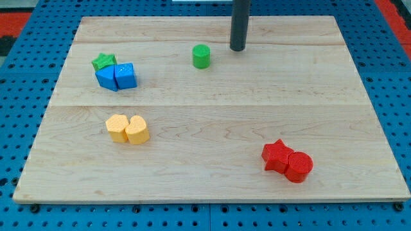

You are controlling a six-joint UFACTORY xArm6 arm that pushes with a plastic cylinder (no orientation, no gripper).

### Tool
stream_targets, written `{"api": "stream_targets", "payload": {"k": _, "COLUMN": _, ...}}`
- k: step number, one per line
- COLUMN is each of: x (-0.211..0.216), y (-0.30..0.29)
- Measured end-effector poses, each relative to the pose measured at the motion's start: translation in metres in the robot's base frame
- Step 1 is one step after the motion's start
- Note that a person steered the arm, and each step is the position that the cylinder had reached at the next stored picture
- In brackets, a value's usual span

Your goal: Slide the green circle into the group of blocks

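Note:
The green circle stands alone on the wooden board near the view's top centre. My tip is the lower end of a dark rod coming down from the view's top; it sits just right of the green circle with a small gap, not touching. A group at the view's upper left holds a green star and two blue blocks pressed together.
Two yellow blocks sit together at the view's left centre. A red star and a red circle touch at the lower right. The wooden board lies on blue pegboard.

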State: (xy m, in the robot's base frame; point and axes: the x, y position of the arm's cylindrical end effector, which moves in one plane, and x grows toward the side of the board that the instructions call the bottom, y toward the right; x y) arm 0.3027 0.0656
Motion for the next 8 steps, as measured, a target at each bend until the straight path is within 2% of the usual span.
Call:
{"api": "stream_targets", "payload": {"k": 1, "x": 0.000, "y": -0.058}}
{"api": "stream_targets", "payload": {"k": 2, "x": 0.008, "y": -0.146}}
{"api": "stream_targets", "payload": {"k": 3, "x": 0.015, "y": -0.199}}
{"api": "stream_targets", "payload": {"k": 5, "x": 0.026, "y": -0.075}}
{"api": "stream_targets", "payload": {"k": 6, "x": 0.062, "y": -0.055}}
{"api": "stream_targets", "payload": {"k": 7, "x": 0.067, "y": -0.105}}
{"api": "stream_targets", "payload": {"k": 8, "x": 0.049, "y": -0.136}}
